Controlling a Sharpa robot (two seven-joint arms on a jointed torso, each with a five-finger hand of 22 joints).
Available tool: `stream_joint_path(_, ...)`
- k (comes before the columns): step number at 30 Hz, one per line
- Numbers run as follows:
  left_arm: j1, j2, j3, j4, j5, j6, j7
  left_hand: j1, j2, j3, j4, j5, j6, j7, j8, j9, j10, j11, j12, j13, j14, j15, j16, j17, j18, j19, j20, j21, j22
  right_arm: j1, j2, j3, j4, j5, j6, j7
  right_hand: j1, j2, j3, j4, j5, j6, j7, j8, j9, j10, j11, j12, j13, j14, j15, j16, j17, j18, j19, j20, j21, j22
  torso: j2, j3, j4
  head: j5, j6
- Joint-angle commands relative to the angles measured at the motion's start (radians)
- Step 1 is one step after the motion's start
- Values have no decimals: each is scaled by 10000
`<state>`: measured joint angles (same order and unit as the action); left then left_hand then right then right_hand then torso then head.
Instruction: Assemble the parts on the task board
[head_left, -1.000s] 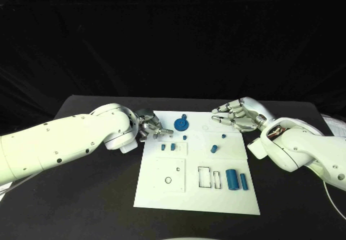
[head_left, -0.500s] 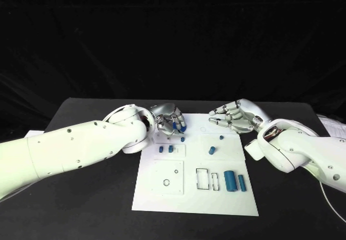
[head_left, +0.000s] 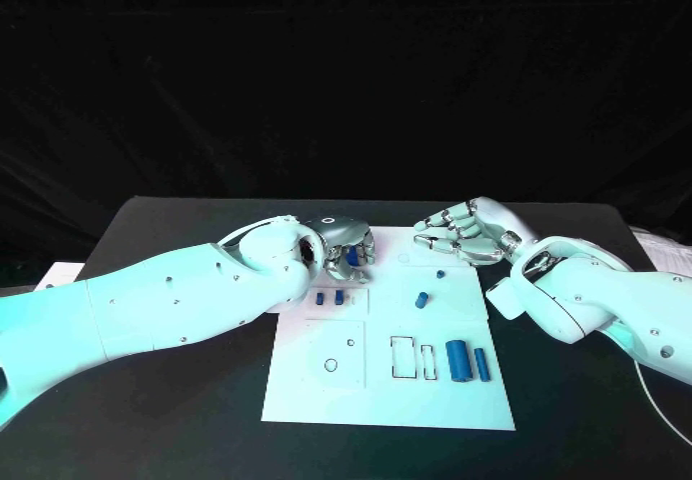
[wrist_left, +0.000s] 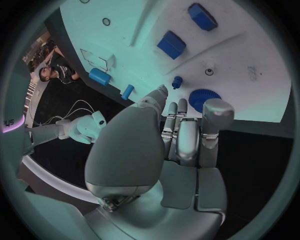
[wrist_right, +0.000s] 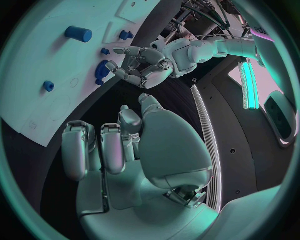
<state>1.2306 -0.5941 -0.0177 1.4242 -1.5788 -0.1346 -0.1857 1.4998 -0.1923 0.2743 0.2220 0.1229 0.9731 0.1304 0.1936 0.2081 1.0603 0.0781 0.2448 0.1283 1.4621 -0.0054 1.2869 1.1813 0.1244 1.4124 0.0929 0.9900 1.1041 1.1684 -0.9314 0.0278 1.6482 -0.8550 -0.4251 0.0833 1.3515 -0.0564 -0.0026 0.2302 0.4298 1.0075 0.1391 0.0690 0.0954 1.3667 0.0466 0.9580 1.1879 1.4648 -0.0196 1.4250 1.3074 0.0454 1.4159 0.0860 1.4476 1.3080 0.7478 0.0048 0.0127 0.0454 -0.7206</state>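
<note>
Head view: blue gear (head_left: 353, 256) under left robot hand (head_left: 339, 243).

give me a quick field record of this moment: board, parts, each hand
board: white task board in the middle of the black table
gear: blue gear at the board's far end, under the left hand's fingers
cylinders: two blue cylinders lying on the board's near right part
left hand: left hand over the gear, grip on it unclear
right hand: right hand fingers curled, holds nothing, at the board's far right corner
</note>
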Motion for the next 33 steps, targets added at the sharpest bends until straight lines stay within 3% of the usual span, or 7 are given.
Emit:
stream_joint_path(1, -26, 126, 6, -124, -762, 658, -30, -81, 42, -33, -24, -11, 135, 11, -68, -71, 140, -7, -107, -104, 348, -27, 197, 162, -171, 144, -10, 446, 376, -8, 19, 1, 11, -38, 123, 115, 107, 23, -48, -3, 55, -10, -34, -12, 15, -57, -6, -62, -11, 580, -53, -44, 341, 73, -52, 13, -39, 608, -9, -4, 8, -1, -22)
stream_joint_path(17, -86, 446, 11, -431, -997, 1100, -165, 205, 247, 461, -192, 11, 670, -46, -245, -252, 699, -81, -509, -406, 390, -97, 224, -108, -350, 416, -70, 1541, 1322, -8, 43, 1, 15, -48, 134, 120, 107, 23, -48, -3, 55, -10, -34, -12, 15, -57, -6, -62, -11, 580, -53, -44, 341, 73, -52, 13, -39, 608, -13, -2, 3, 2, -55)
stream_joint_path(33, -144, 648, 12, -645, -1126, 1440, -231, 320, 208, 1199, -500, 14, 939, -47, -486, -403, 1090, -104, -953, -590, 375, -112, 283, -240, -386, 398, -95, 1799, 1609, -8, 39, 1, 26, -49, 139, 121, 107, 23, -48, -3, 55, -10, -34, -12, 15, -57, -6, -62, -11, 580, -53, -44, 341, 73, -52, 13, -39, 608, -15, -3, 8, -3, -83)
